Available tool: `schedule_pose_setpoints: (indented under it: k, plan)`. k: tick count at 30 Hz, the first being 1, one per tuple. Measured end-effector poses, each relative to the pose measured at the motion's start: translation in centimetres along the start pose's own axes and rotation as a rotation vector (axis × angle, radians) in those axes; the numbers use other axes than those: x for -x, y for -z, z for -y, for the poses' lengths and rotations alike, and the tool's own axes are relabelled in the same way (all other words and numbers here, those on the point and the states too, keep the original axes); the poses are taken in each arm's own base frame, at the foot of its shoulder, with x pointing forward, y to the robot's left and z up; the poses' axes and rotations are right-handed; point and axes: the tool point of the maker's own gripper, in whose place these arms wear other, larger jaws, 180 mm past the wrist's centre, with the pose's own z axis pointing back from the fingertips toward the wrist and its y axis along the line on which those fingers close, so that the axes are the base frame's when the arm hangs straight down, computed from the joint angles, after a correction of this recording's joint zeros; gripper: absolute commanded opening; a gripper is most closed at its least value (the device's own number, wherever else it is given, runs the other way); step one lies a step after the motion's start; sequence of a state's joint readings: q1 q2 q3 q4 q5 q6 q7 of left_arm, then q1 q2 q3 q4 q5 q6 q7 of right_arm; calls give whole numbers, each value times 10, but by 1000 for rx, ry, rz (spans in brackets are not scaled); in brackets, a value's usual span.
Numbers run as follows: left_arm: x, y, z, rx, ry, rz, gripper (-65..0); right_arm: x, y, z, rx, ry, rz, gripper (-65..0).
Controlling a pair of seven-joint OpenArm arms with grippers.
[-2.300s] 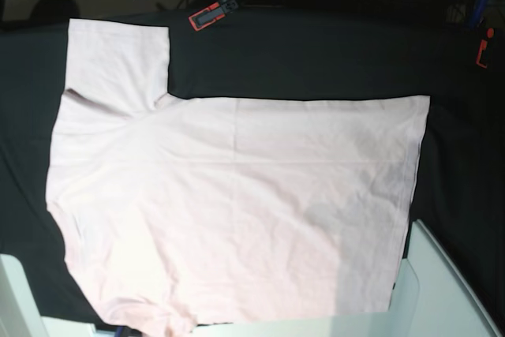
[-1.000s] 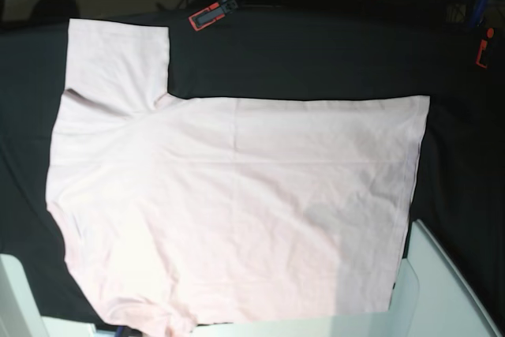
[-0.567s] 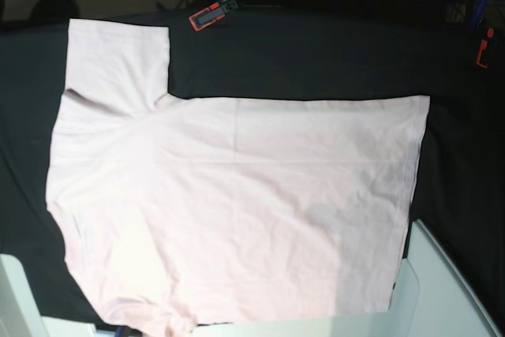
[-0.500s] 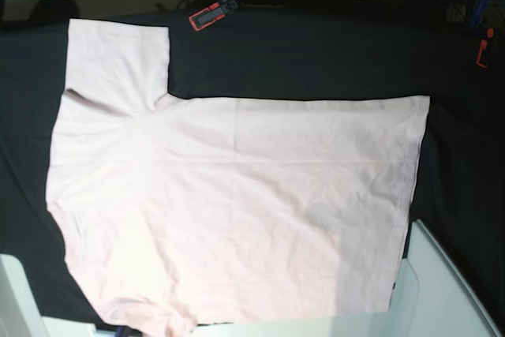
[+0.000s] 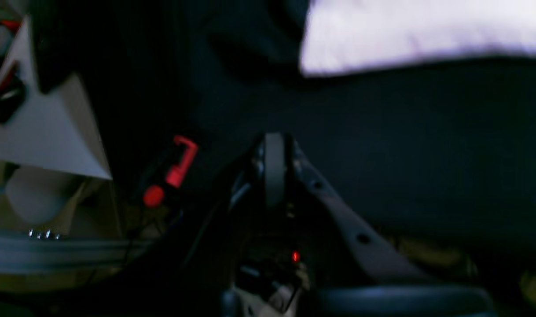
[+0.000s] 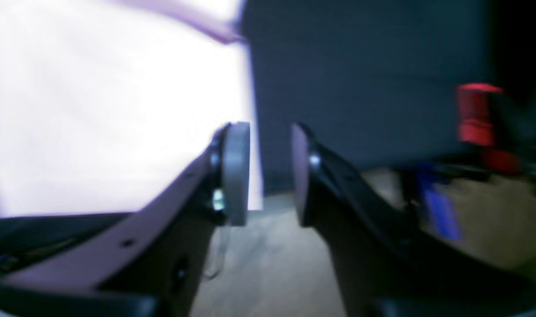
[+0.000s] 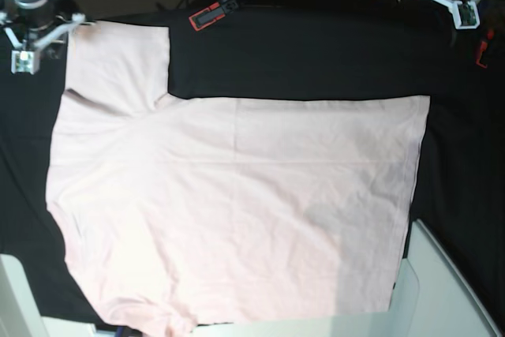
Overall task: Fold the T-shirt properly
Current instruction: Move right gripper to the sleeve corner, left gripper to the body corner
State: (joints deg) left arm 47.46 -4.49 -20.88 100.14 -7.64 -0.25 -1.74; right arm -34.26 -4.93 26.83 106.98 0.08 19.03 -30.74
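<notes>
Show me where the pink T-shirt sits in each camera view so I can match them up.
Base: the T-shirt lies flat, filling most of the black cloth, one sleeve at upper left.
Left wrist: only a blurred pale corner at top right, beyond the shut left gripper.
Right wrist: blurred, fills the upper left, behind the parted right gripper.
Shared landmark: the black cloth.

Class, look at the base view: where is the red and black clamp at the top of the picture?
The red and black clamp lies at the far edge of the black cloth, left of centre, just beyond the T-shirt and right of its sleeve.
</notes>
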Motion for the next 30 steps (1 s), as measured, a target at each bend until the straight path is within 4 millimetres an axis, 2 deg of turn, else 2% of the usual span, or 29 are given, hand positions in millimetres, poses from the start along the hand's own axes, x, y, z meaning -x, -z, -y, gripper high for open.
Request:
schedule_pose_setpoints:
  k: [2, 4, 7, 9, 11, 13, 16, 19, 22, 30]
  plan:
    - [-1, 2, -7, -23, -2, 2, -650, 1, 2, -12, -71, -25, -36, -400]
    - [-2, 3, -12, -38, 0, 6, -650, 4, 4, -11, -111, -75, -88, -331]
    - [-8, 8, -11, -38, -7, 24, -650, -3, 4, -2, -149, -22, -98, -248]
    - [-9, 8, -12, -40, -5, 26, -650, -7, 1, 10, -153, 32, -82, -225]
    - [-7, 7, -14, -46, -1, 21, -650, 2, -4, 29, -114, 71, -120, -218]
    - [-9, 9, -14, -48, -6, 26, -650, 9, -5, 36, -104, 103, -149, -216]
    - [-2, 16, -12, -52, -20, -22, -650, 15, 10, 29, -147, 182, -162, -216]
    - [6, 18, -12, -54, -26, -77, -650, 39, 26, 20, -201, 241, -230, -219]
    - [6, 19, -11, -55, -27, -81, -650, 64, 34, 31, -192, 269, -315, -218]
    - [7, 18, -11, -54, -28, -81, -650, 67, 46, 24, -230, 314, -311, -215]
